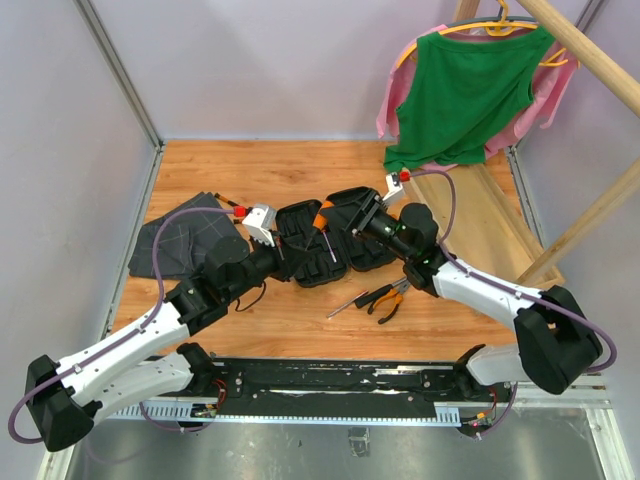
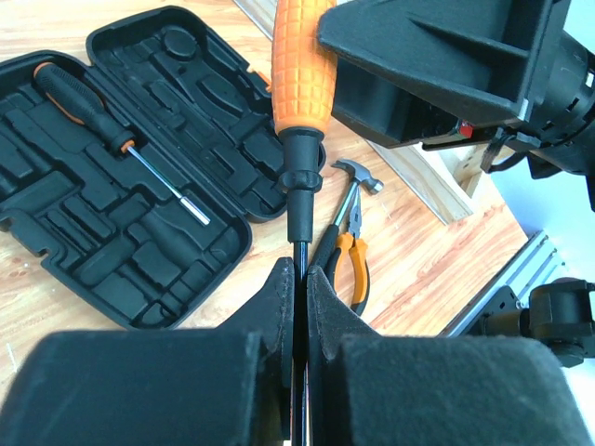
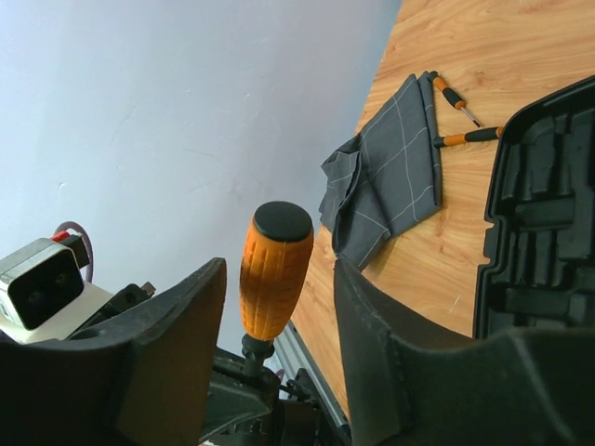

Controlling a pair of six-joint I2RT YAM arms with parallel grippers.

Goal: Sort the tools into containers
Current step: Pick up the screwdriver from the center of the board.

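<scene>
2 grippers: left gripper (image 2: 296, 279) pinches the orange screwdriver (image 2: 302, 65) by its shaft; right gripper (image 3: 279, 269) straddles the handle, jaws apart; pliers (image 1: 385, 300) at 5 o'clock from the case (image 2: 139, 232).

The left arm (image 1: 130, 345) reaches out from its base and leans in toward the middle. The right arm (image 1: 490, 290) does the same from the other side, so the two wrists almost meet. The left gripper (image 2: 296, 279) is squeezed tight on the thin metal stick of an orange screwdriver (image 2: 302, 70). The right gripper (image 3: 279, 269) has its fingers (image 3: 177, 344) apart, one on each side of the screwdriver's handle, with a small gap on both sides.
</scene>
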